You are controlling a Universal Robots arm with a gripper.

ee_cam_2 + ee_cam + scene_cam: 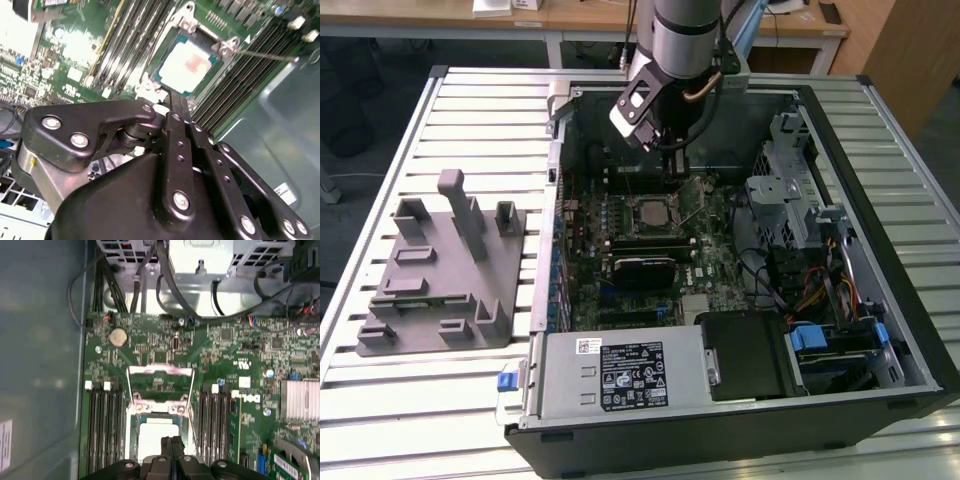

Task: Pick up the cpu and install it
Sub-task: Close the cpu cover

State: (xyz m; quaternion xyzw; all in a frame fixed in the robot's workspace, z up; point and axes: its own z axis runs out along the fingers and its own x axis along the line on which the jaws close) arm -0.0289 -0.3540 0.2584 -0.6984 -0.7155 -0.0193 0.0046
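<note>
The jaws were seen closed together, nothing held, their tips set just at the edge of the cpu [187,67], which was seated in the motherboard socket [135,410].

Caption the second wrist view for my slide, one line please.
Gripper, jaws closed, poised over the cpu set into the green motherboard.
</note>
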